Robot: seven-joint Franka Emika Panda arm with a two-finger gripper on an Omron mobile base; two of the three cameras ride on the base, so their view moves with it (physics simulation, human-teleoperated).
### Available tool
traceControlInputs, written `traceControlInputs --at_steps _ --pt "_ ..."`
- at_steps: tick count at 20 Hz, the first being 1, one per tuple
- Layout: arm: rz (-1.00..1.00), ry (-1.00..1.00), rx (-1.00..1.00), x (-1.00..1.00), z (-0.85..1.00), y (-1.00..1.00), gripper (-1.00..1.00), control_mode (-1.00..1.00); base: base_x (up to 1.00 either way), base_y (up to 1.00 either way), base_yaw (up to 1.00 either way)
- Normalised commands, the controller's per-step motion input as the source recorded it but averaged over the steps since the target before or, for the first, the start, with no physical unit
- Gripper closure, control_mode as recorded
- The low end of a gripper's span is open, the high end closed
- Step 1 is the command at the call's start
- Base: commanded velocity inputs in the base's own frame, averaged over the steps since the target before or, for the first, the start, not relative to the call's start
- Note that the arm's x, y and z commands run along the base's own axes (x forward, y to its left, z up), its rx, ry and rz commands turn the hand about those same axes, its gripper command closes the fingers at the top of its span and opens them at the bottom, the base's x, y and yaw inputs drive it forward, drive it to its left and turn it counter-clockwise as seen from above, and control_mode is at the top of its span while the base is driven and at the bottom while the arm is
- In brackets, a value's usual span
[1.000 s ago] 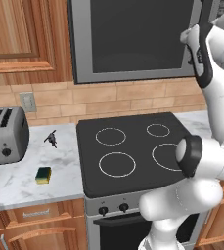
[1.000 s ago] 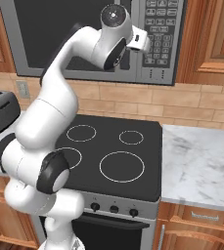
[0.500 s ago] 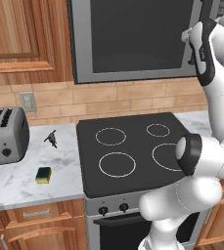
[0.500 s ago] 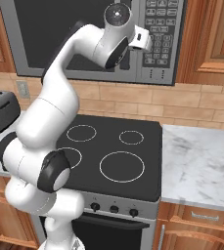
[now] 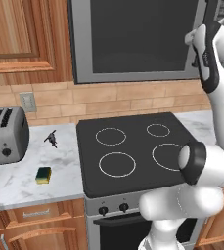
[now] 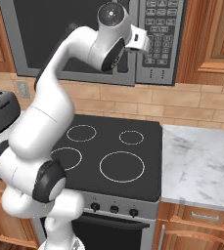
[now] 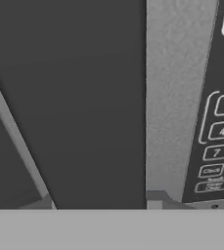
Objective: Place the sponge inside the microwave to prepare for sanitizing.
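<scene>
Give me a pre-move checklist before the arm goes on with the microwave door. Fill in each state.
1. Microwave door only slightly ajar, so nothing can go in: not ok.
2. Hand up at the door's right edge, by the keypad: ok.
3. Gripper open or shut: cannot tell.
4. Sponge lying free on the counter, left of the stove: ok.
5. Toaster and the small dark spiky object apart from the sponge: ok.

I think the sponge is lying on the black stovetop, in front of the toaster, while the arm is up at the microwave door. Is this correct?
Not quite. The sponge lies on the marble counter left of the stovetop, in front of the toaster, as the left base view shows. The arm is indeed up at the microwave door.
</scene>
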Motion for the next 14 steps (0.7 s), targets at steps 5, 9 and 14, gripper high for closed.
traceControlInputs --at_steps 5,9,14 --pt "-0.14 0.00 -0.16 -0.63 0.04 0.47 1.00 -1.00 0.00 0.00 0.00" --pt "-0.15 0.02 -0.10 -0.79 0.08 0.27 1.00 -1.00 0.00 0.00 0.00" --pt "-0.23 0.02 -0.01 -0.79 0.00 0.17 1.00 -1.00 0.00 0.00 0.00"
